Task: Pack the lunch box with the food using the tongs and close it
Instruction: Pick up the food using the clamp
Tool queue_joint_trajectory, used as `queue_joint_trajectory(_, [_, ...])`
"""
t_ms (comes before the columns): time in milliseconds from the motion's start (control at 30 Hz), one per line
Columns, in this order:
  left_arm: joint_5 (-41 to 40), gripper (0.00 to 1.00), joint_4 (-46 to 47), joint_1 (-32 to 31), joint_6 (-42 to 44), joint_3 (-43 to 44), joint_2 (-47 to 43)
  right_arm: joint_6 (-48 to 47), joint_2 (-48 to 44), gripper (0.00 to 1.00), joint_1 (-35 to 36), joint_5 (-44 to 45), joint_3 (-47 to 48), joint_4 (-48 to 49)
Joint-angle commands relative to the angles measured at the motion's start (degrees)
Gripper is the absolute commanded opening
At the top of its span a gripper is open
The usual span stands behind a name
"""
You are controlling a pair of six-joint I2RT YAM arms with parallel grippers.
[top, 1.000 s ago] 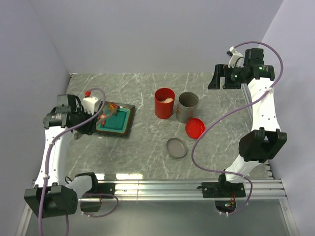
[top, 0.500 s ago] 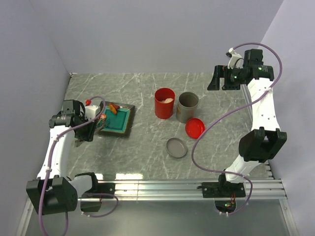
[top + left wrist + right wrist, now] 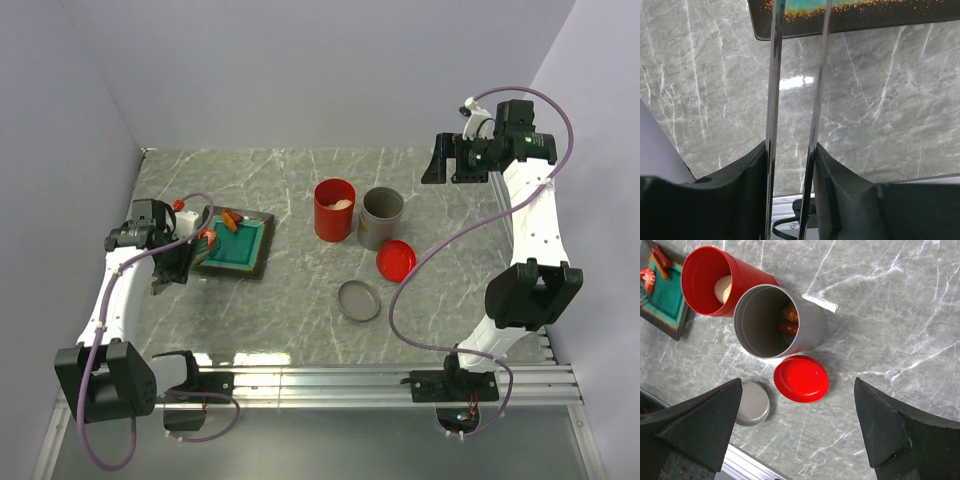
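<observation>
Grey marble table (image 3: 300, 290): the red lunch box (image 3: 334, 210) stands open, two beige balls (image 3: 723, 288) inside.
Left of the lunch box, the left gripper (image 3: 790, 150) clamps the tongs (image 3: 774, 100), which reach the teal tray (image 3: 238, 262). Their arms are slightly apart and their tips hidden. Just right of the lunch box stands a grey canister (image 3: 381, 218), with the red lid (image 3: 396, 260) beyond.

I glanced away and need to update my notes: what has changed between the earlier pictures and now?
The left gripper, shut on the tongs, pulled back slightly toward the robot, drawing the tong tips from over the tray to its left edge. Nothing visibly taken or released. The right gripper, lunch box, grey cup, red lid and grey lid stayed put.
</observation>
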Motion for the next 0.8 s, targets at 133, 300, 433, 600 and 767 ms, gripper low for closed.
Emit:
queue_joint_trajectory(133, [-0.43,0.46,1.69,0.22,-0.94,1.25,-0.1,-0.78,-1.08,1.0,-0.18,-0.67,0.56,0.21])
queue_joint_trajectory(300, [0.09,0.46,0.99,0.23,-0.94,4.06,-0.45,-0.7,-0.91,1.0,-0.18,-1.1,0.56,0.03])
queue_joint_trajectory(433, [0.01,0.45,1.16,0.23,-0.59,4.68,-0.62,-0.78,-0.64,1.0,-0.18,-1.02,0.82,-0.06])
queue_joint_trajectory(600, [0.27,0.44,1.25,0.31,0.37,5.21,-0.27,-1.05,-0.55,1.0,-0.09,-1.37,0.65,-0.32])
queue_joint_trajectory(767, [-1.22,0.43,2.48,0.22,1.08,4.51,0.95,-1.05,-0.38,1.0,-0.09,-1.37,0.56,-0.41])
